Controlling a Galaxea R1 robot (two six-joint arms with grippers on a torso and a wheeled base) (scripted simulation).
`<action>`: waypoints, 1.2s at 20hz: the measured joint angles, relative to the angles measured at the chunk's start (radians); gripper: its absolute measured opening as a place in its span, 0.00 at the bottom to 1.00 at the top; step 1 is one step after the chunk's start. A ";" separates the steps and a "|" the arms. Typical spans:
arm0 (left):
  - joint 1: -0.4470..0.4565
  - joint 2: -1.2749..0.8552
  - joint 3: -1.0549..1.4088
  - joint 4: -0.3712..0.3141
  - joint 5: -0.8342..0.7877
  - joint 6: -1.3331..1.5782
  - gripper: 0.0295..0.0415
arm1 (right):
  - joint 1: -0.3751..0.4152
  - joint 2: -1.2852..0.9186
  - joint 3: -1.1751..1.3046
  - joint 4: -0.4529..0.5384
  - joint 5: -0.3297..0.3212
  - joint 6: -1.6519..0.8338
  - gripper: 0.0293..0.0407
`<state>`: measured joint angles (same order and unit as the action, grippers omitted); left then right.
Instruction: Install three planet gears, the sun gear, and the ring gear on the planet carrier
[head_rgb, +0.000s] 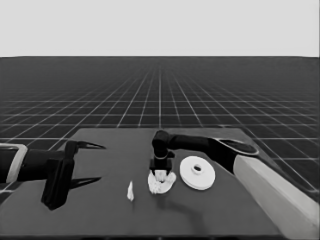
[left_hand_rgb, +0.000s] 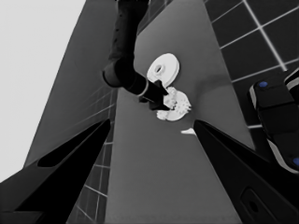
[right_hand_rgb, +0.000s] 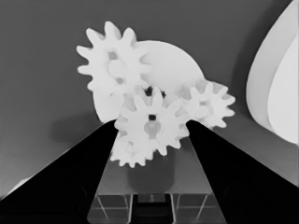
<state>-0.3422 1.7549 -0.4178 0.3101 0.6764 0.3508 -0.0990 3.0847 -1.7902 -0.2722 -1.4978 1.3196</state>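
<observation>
The right gripper (head_rgb: 161, 172) is at work near the middle of the table (head_rgb: 210, 220), its black forearm reaching in from three o'clock and its fingers pointing straight down onto the smaller round part (head_rgb: 161, 184); in the right wrist view the two fingers (right_hand_rgb: 70, 177) stand close on either side of one gear (right_hand_rgb: 152, 125), their inner edges touching its teeth, so the pincer is narrow and closed on that gear. That held gear sits over the middle of the smaller round part (right_hand_rgb: 175, 63), where the central hole would be (the hole itself is mostly covered); two more gears are seated on the disc, one (right_hand_rgb: 114, 60) at about eleven o'clock of the held gear and one (right_hand_rgb: 210, 105) at about three o'clock, both with teeth meeting or nearly meeting it; a fourth toothed rim (right_hand_rgb: 128, 154) shows just under the held gear at about seven o'clock.

The larger round part (head_rgb: 197, 172) lies flat on the table just beside the smaller one, at three o'clock of it in the head view, apart from it by a thin dark gap; its raised hub and hole face up. The thin white piece (head_rgb: 130, 191) lies at nine o'clock of the gear cluster, near it but not touching.

The left gripper (head_rgb: 87, 162) waits over the table's left end, at nine o'clock in the head view; its two long fingers (left_hand_rgb: 70, 163) are spread wide with nothing between them.
</observation>
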 joint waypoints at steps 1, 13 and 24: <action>0.000 0.000 0.000 0.000 0.000 0.000 0.75 | 0.000 0.000 0.000 0.000 0.000 0.008 0.14; 0.000 0.000 0.000 0.000 0.000 0.000 0.75 | -0.001 0.001 0.000 0.000 0.000 0.131 0.14; 0.000 0.000 0.000 0.000 0.000 0.000 0.75 | -0.005 0.000 0.000 0.000 0.000 0.246 0.14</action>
<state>-0.3422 1.7549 -0.4178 0.3101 0.6764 0.3508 -0.1037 3.0844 -1.7907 -0.2722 -1.4978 1.5657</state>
